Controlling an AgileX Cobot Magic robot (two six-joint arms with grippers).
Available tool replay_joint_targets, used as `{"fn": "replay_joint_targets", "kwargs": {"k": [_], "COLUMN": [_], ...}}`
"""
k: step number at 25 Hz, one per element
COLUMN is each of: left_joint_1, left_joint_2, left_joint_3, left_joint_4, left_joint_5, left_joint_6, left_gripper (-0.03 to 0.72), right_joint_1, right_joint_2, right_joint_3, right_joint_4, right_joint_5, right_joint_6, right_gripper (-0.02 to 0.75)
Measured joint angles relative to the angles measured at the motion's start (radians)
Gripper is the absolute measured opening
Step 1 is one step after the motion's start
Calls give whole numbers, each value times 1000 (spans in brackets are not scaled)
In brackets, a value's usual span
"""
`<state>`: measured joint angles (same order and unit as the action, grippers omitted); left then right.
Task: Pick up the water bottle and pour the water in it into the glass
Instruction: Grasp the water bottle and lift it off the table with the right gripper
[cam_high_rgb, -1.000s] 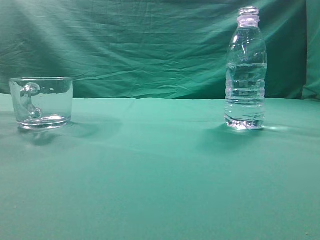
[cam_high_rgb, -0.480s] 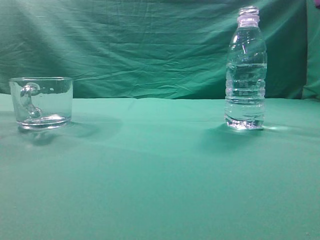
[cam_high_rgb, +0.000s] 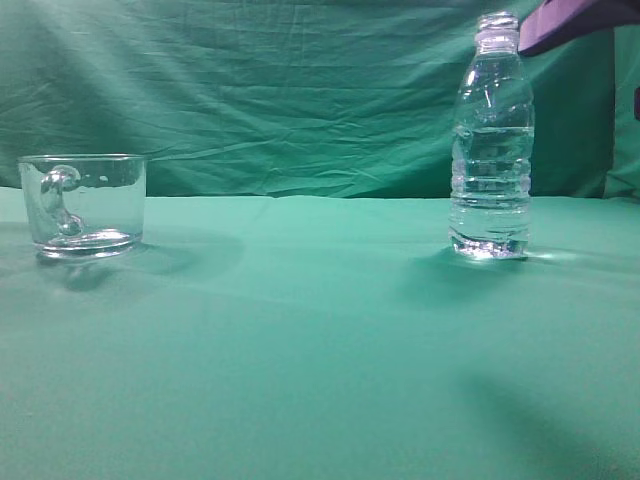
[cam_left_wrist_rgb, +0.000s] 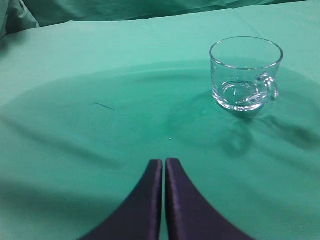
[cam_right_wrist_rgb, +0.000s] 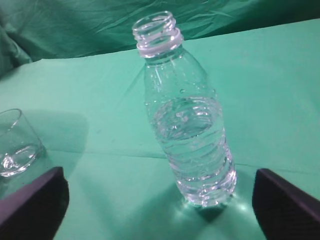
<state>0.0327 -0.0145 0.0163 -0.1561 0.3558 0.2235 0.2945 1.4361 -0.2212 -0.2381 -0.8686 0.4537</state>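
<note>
Item one, the water bottle (cam_right_wrist_rgb: 187, 135): it is standing upright on the green tabletop (cam_high_rgb: 320, 360), long axis vertical, mouth uncapped, the water (cam_right_wrist_rgb: 192, 150) filling it to somewhat above mid-height. In my right wrist view it is sitting straight ahead of my right jaws (cam_right_wrist_rgb: 165, 200), between the two dark fingertips (cam_right_wrist_rgb: 35, 197) that are showing at the bottom corners; those jaws are spread wide and gripping nothing, with clear gaps on both flanks of the bottle. Item two, the glass (cam_left_wrist_rgb: 245, 75): it is resting upright and empty-looking, well apart from the bottle, on the far left of the exterior view, its handle (cam_left_wrist_rgb: 270, 86) pointing to the right in my left wrist view. Item three, my left jaws (cam_left_wrist_rgb: 164, 167): they are pressed together, tips touching, carrying nothing, and are facing the glass from a distance. Item four, a purple part of my right arm (cam_high_rgb: 580, 20) is showing at the top right corner of the exterior view, just beside the bottle's neck. Judgement: the right side is plainly the nearer one to the bottle, so the coming grasp is calling for a straight advance until the ribbed body is lying between the fingertips, then a squeeze across its width, keeping the axis upright so nothing is spilling.
</note>
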Motion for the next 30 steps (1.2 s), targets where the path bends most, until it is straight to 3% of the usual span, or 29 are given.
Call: {"fn": "replay_joint_targets", "kwargs": {"k": [14, 27, 28, 30], "left_joint_1": [0, 0, 0, 0], "left_joint_2": [0, 0, 0, 0], "left_joint_3": [0, 0, 0, 0], "left_joint_4": [0, 0, 0, 0], "left_joint_5": [0, 0, 0, 0], "left_joint_6": [0, 0, 0, 0], "left_gripper": [0, 0, 0, 0], "right_joint_1": [0, 0, 0, 0], "right_joint_2": [330, 540, 545, 545], "right_joint_3": [-220, -408, -413, -413], "right_joint_4": [12, 46, 46, 46], "right_joint_5": [-97, -158, -162, -168], "right_joint_6": [-153, -162, -162, -173], "right_gripper": [644, 644, 598, 587]}}
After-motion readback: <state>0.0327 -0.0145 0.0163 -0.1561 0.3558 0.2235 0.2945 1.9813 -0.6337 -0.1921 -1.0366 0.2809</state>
